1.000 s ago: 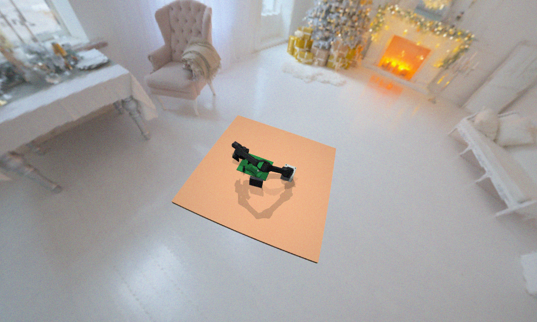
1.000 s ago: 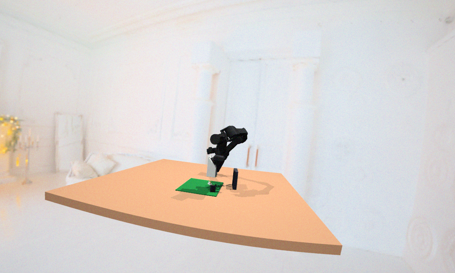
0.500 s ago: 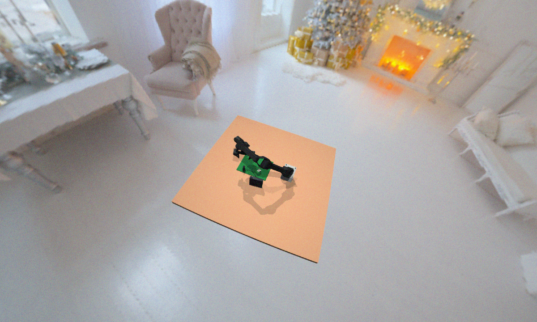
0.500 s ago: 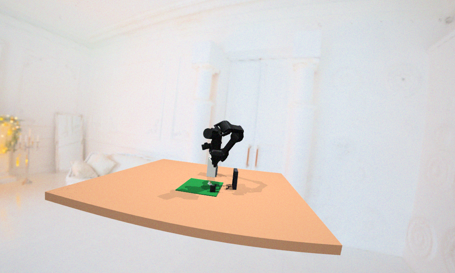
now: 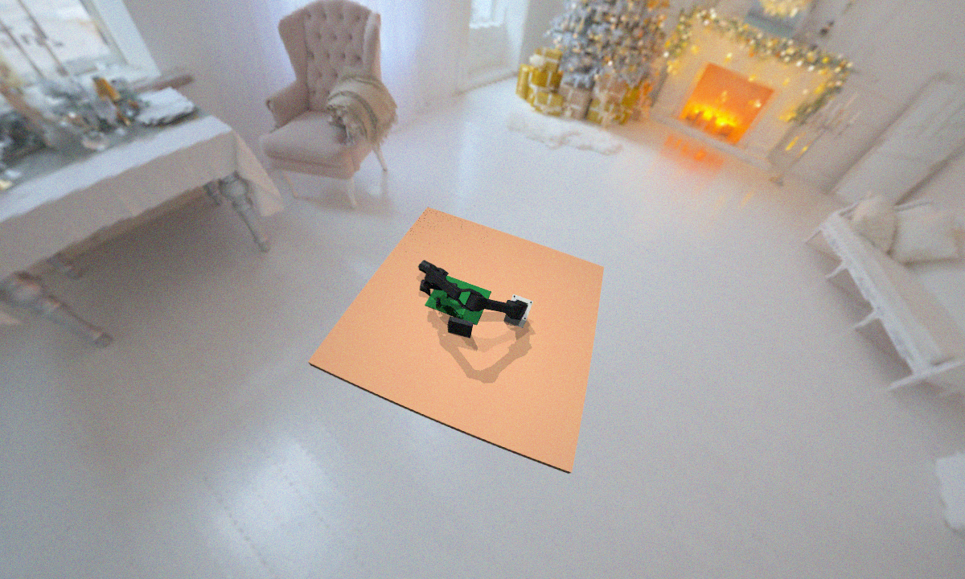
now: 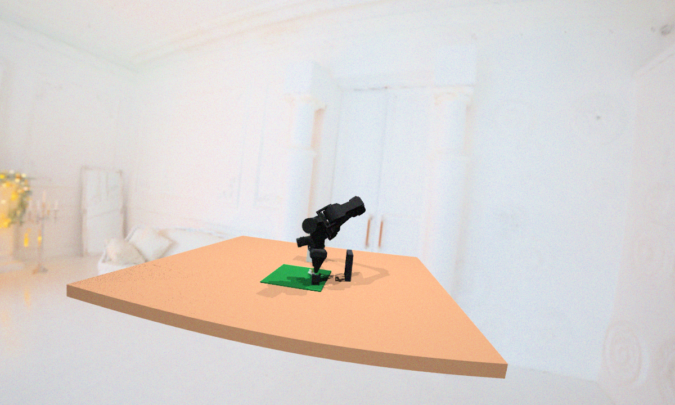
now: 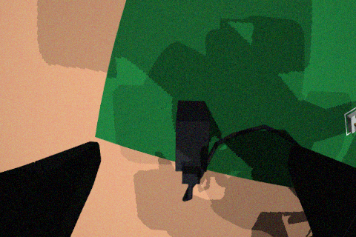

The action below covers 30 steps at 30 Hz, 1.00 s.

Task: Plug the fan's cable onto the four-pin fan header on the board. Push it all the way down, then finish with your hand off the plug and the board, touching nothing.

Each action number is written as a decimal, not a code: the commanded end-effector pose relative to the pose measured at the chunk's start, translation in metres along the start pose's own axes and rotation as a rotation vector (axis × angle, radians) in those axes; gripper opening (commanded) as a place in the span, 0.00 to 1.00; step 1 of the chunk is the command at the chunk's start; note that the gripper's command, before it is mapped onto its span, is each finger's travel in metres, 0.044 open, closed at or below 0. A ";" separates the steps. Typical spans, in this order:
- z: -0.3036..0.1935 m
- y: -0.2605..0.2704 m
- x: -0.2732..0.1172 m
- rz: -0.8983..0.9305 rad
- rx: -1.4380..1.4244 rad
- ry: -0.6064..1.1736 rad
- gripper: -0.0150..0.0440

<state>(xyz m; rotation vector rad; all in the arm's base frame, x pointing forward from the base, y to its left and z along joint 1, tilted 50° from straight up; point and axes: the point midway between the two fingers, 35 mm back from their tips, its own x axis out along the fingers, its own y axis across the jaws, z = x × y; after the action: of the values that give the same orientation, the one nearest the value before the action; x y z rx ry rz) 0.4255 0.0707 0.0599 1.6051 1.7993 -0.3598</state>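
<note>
The black plug (image 7: 192, 141) (image 6: 315, 280) is at the edge of the green board (image 7: 334, 4) (image 6: 282, 277) (image 5: 477, 286), apart from the header. Its cable (image 7: 264, 127) arcs to the right behind a finger in the wrist view. The white four-pin header (image 7: 351, 123) is empty, cut off by the right border of the wrist view. My gripper (image 7: 196, 156) (image 6: 316, 271) is wide open, low over the board, with a finger on either side of the plug and visible gaps to both. In the top view the arm hides the fingertips.
The black fan block (image 5: 460, 328) (image 6: 349, 265) stands upright beside the board on the orange table top (image 5: 400, 352) (image 6: 219, 297) (image 7: 33, 115). The cable runs towards it. The arm's pale base (image 5: 522, 298) is on the far side of the board from the gripper.
</note>
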 end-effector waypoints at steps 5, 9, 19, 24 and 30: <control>0.000 0.001 0.009 0.009 0.003 0.001 1.00; 0.000 0.001 0.015 0.009 0.003 0.001 1.00; 0.000 0.001 0.032 0.010 0.003 0.001 1.00; -0.001 0.001 0.040 0.010 0.003 0.002 1.00; -0.001 0.001 0.049 0.010 0.003 0.003 1.00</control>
<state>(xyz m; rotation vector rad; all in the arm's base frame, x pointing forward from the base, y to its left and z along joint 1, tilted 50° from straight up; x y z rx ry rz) 0.4276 0.1020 0.0334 1.6153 1.7855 -0.3552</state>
